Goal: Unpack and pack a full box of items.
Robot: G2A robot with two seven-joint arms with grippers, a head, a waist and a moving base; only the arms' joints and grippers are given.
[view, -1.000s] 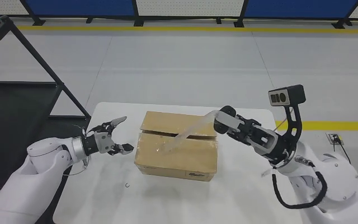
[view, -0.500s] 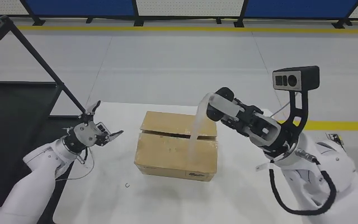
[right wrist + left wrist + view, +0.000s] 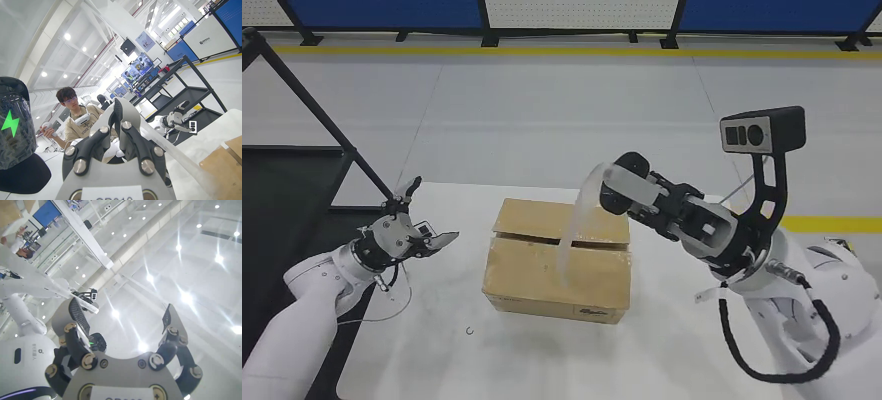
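Right fingers (image 3: pixel 117 111) tight on tape strip (image 3: pixel 577 225), arm (image 3: pixel 692 225) high over cardboard box (image 3: pixel 542 280)

1. A pale grey, glossy floor (image 3: pixel 542 110) spreads out beyond the white table (image 3: pixel 542 350).
2. A yellow line (image 3: pixel 542 50) runs across the floor at the far side. A shorter yellow stripe (image 3: pixel 832 223) lies off to the right.
3. Behind the line stand blue panels (image 3: pixel 382 12) and white panels (image 3: pixel 582 12) on black feet.
4. A black metal rack (image 3: pixel 287 190) with a dark shelf stands just beside the table on the left.
5. The white ceiling (image 3: pixel 47 28) is high and crossed by beams, with round lamps (image 3: pixel 67 36) set in rows.
6. Deep in the hall a large screen (image 3: pixel 140 64) glows, and a black box (image 3: pixel 128 46) hangs from the ceiling above it.
7. More blue and white partitions (image 3: pixel 208 41) line the far side of the hall.
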